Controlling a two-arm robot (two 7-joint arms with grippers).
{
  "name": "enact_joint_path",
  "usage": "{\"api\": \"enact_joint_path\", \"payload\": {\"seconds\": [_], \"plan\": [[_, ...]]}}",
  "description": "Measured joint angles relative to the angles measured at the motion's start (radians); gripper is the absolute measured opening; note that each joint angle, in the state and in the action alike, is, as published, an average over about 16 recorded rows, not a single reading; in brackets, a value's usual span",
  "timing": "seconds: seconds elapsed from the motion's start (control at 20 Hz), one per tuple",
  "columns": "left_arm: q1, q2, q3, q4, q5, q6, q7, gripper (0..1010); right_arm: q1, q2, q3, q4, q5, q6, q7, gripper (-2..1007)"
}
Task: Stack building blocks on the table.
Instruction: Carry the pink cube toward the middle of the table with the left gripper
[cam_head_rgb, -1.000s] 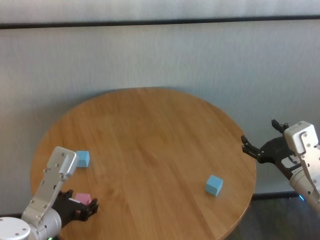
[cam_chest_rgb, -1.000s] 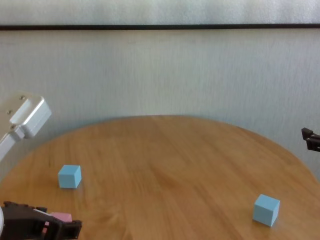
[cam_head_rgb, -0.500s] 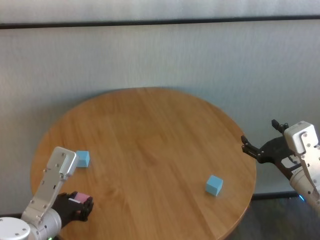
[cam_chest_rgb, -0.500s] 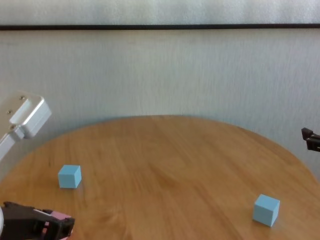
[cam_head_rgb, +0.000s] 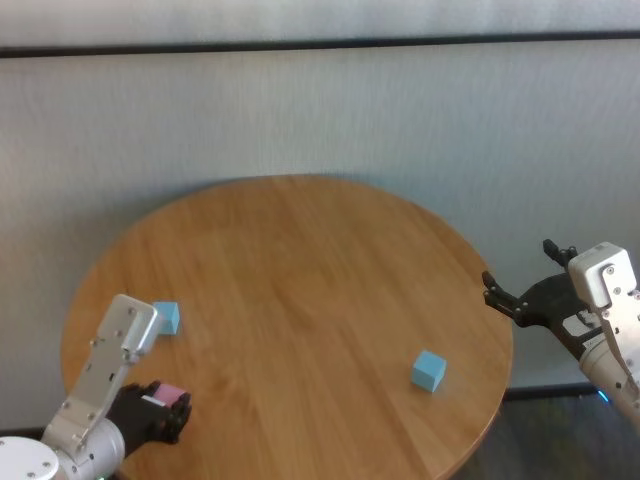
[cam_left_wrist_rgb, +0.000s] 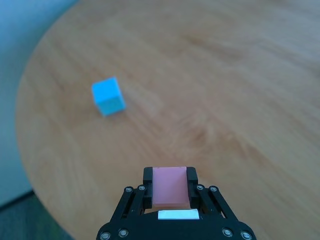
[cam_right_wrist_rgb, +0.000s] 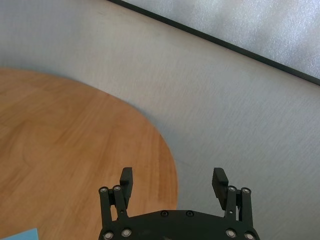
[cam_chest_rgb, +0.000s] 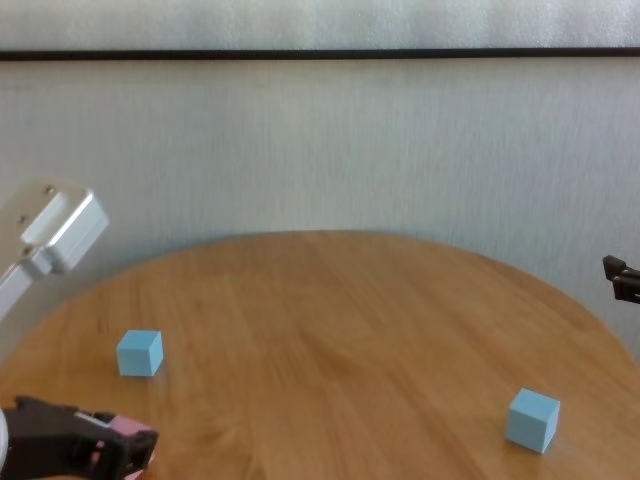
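At the table's near left edge, the left gripper (cam_left_wrist_rgb: 170, 187) is clenched on the pink cube (cam_left_wrist_rgb: 170, 187), its two black fingers (cam_left_wrist_rgb: 148, 182) pressed flat against opposite faces. The cube sits only between the fingertips, so a quick swing toward a blue cube could let it twist or slide out. A cube that is skewed in the grip would land crooked on top of its base and could tip off. Lowering too hard, or off-centre, could also shove the light base cube across the glossy table (cam_head_rgb: 300, 280) instead of settling on it.

Just beyond the left gripper lies the nearer blue cube (cam_head_rgb: 166, 317), resting flat on the wood and apart from the fingers. Farther across, toward the right side, the second blue cube (cam_head_rgb: 428, 370) stands alone. Past the table's right rim, the right gripper (cam_right_wrist_rgb: 172, 182) hangs idle with its jaws spread wide, grasping nothing.
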Motion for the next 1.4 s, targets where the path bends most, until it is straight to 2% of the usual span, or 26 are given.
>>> {"api": "enact_joint_path", "payload": {"seconds": [0.35,0.55,1.05,1.4], "plan": [[-0.038,0.014,0.034,-0.018,0.039,-0.031,-0.065,394,0.0,0.0,0.0,0.0,0.0,0.0,0.0,1001],[-0.078,0.009,0.066,-0.016,0.061,-0.043,-0.109,394,0.0,0.0,0.0,0.0,0.0,0.0,0.0,1001],[-0.186,-0.046,0.159,0.035,0.116,-0.053,-0.207,394,0.0,0.0,0.0,0.0,0.0,0.0,0.0,1001],[-0.232,-0.08,0.209,0.086,0.152,-0.061,-0.254,394,0.0,0.0,0.0,0.0,0.0,0.0,0.0,1001]]}}
